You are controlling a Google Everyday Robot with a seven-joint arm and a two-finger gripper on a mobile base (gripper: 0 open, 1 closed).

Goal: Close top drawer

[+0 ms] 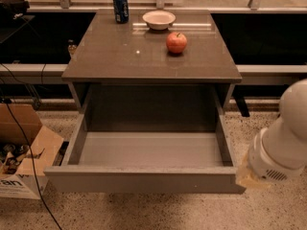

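Standing fully open, the drawer (144, 179) awaited closing; the claw (245, 175), its state indiscernible, hung beside the front's right corner; next, presumably, an inward push.

One top drawer (144, 180) stands pulled out of one bench (115, 61). The bench top carries three things, one of each kind: one blue can (121, 7), one white bowl (159, 19) and one red apple (176, 42). One open cardboard box (21, 145) sits on the floor at the left. One white arm (283, 143) shows at the right, with one gripper (245, 175) just beside the drawer's front right corner.
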